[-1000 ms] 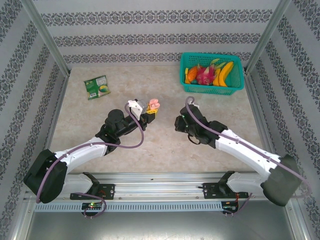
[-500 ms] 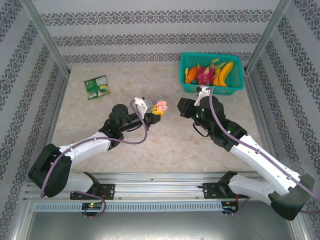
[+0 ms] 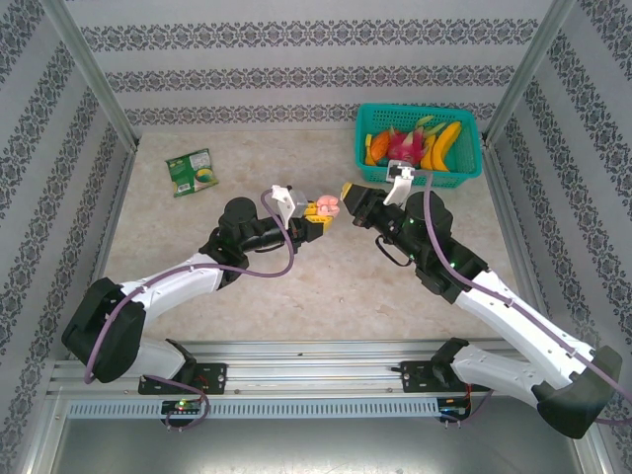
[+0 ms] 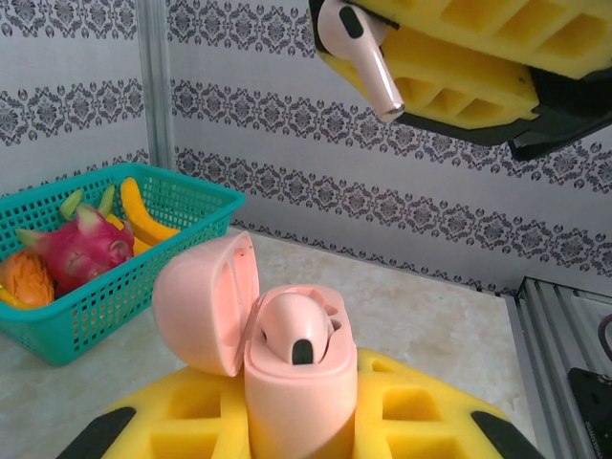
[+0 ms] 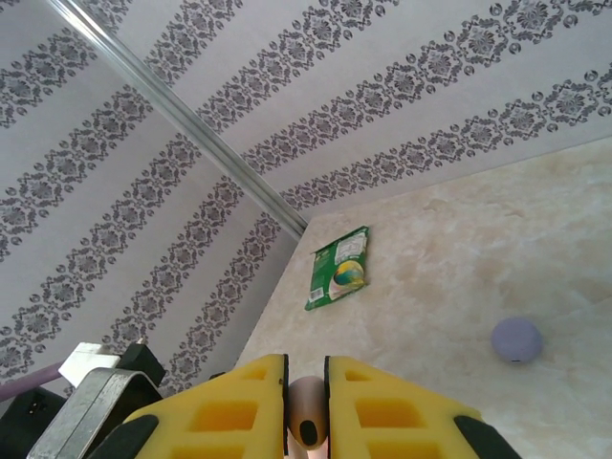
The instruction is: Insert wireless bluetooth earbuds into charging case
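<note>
My left gripper [image 3: 314, 223] is shut on the pink charging case [image 4: 301, 387], held upright above the table. Its lid [image 4: 203, 304] hangs open to the left. One pale pink earbud [image 4: 296, 330] sits in the case. My right gripper [image 3: 349, 195] is shut on a second pale pink earbud [image 4: 359, 46], its stem pointing down. That earbud hangs above and to the right of the open case, a short gap away. In the right wrist view the earbud [image 5: 308, 421] is pinched between the yellow fingers [image 5: 239, 406].
A teal basket [image 3: 464, 173] of toy fruit stands at the back right, close behind the right gripper. A green packet [image 3: 192, 171] lies at the back left. A lilac round disc [image 5: 516, 339] lies on the marble tabletop [image 3: 326, 286].
The right arm has risen, bringing its earbud close to the case. The left gripper has moved right with the case.
</note>
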### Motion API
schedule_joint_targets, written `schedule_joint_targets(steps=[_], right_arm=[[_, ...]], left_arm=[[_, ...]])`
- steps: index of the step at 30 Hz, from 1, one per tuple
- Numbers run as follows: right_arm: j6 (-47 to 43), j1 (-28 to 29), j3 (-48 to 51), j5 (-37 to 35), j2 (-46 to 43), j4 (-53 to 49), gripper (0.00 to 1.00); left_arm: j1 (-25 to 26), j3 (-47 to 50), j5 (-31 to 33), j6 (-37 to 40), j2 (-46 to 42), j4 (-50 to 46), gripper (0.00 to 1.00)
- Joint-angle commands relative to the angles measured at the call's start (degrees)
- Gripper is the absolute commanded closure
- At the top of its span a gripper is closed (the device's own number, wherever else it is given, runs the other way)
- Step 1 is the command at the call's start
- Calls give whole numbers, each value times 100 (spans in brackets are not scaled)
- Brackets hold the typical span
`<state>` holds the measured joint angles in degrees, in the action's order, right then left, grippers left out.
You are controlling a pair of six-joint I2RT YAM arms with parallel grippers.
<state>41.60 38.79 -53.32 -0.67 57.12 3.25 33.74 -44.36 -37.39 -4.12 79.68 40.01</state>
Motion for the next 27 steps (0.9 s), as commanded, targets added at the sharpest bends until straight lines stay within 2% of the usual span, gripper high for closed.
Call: schedule_joint_targets(steps=[1,27], right_arm=[[-47,74,119,87,-76,445,84],[170,173,383,141,376,862,84]], left_arm=[[-25,-222,-146,-198,37,438,100],[63,-338,-67,-168,-85,358,100]])
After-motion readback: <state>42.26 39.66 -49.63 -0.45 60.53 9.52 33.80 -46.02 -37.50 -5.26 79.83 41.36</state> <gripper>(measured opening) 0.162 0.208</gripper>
